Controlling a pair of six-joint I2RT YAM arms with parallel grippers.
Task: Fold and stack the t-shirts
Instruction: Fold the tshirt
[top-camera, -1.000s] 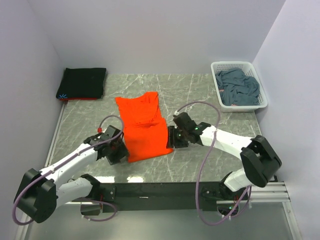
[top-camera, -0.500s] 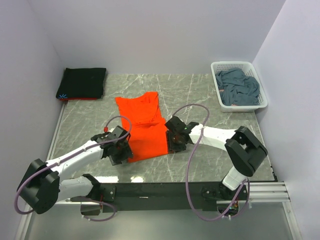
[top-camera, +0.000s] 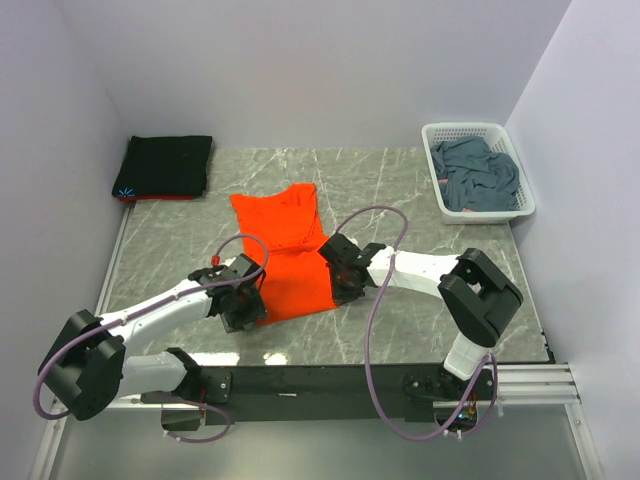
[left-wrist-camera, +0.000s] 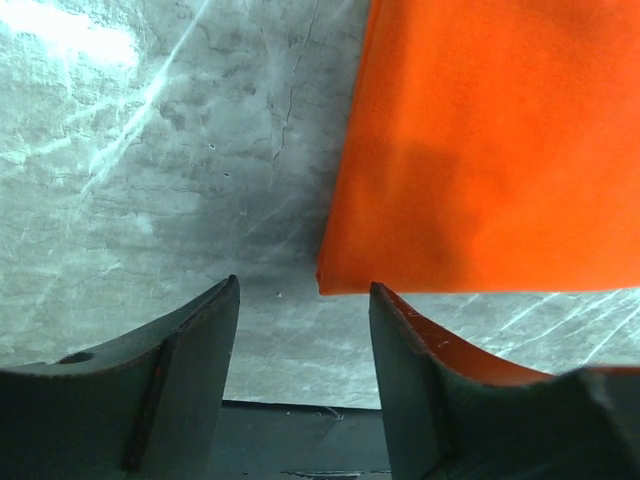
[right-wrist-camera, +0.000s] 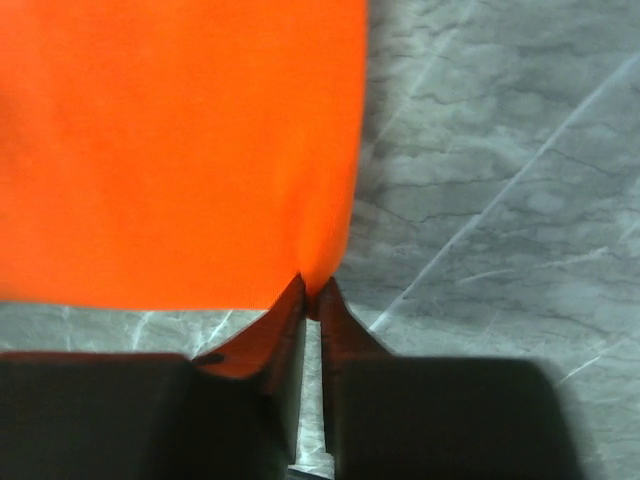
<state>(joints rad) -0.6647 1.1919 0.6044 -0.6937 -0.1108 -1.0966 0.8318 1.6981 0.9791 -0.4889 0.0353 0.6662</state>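
At least two look done: the black shirt (top-camera: 167, 165) lies folded flat on a red one, well behind and to the left of the orange shirt (top-camera: 285, 255); the orange shirt lies narrowed lengthwise, probably awaiting its crosswise fold; the right claw (right-wrist-camera: 312, 290) is pinched tight on its near right corner; the left claw (left-wrist-camera: 303, 285) stands wide at its near left corner, gripping nothing; the blue-grey shirt (top-camera: 478, 175) sits crumpled in the basket (top-camera: 432, 135), far right of the orange shirt, unfolded; stacking remains.
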